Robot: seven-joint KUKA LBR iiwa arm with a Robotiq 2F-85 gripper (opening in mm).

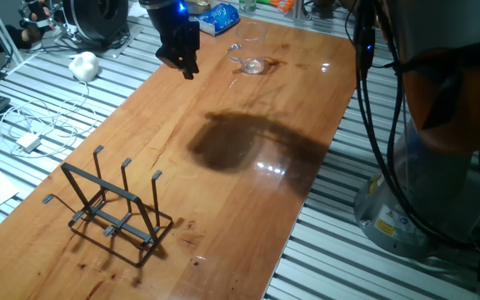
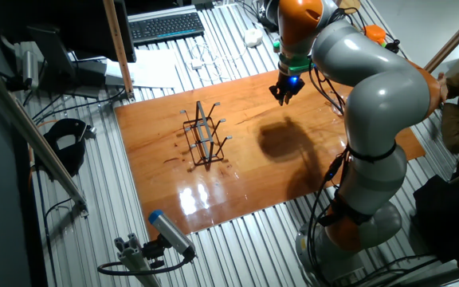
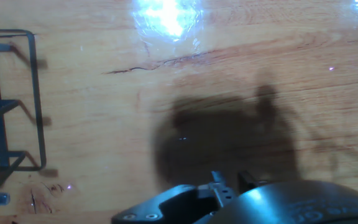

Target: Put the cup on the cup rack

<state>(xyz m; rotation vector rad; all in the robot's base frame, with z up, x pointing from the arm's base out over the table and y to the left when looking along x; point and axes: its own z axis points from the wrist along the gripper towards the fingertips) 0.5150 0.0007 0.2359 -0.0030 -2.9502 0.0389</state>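
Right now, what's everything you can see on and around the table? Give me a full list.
cup: 1, clear glass, far end of the table, beyond the gripper
rack: 1, black wire, near end of the table, upright, nothing on it
table: 1, brown wood, centre
keyboard: 1, black, on the slatted bench left of the table
white lump: 1, white, on the bench left of the table
blue packet: 1, blue, at the table's far edge
arm: 1, grey and orange, right of the table
gripper: 1, black, above the table near the cup, holding nothing; jaw state unclear

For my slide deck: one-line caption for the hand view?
Hand camera looking down at the wooden table, cup rack at left edge.
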